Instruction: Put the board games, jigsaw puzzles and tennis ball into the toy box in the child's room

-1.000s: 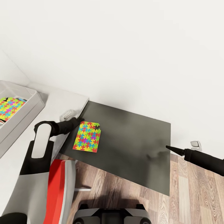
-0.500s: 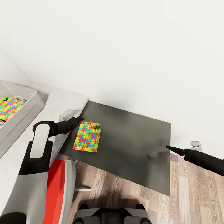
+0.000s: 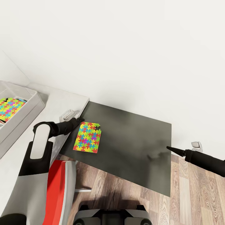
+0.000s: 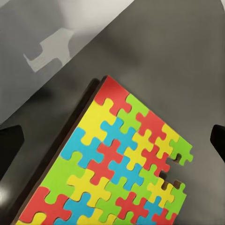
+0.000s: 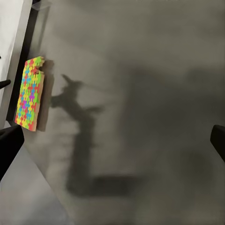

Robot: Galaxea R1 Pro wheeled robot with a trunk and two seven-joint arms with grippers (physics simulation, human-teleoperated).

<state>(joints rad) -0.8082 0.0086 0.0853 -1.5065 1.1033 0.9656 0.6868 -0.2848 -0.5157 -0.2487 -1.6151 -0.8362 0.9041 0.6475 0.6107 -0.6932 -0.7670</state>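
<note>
Lying on cabinet (image 3: 134,147): one puzzle (image 3: 87,137) (another boxed (image 3: 9,109)).

A low dark grey cabinet (image 3: 131,147) stood against a plain white wall (image 3: 125,47), its flat top matte and faintly shadowed. Wood-plank floor (image 3: 193,193) ran below and beside it. A red chair (image 3: 59,193) sat near the cabinet's front corner.

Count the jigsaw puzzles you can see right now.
2. One jigsaw puzzle lies on the dark grey cabinet top, by the left gripper. The other puzzle sits inside the toy box, partly cut off by the frame edge.
</note>
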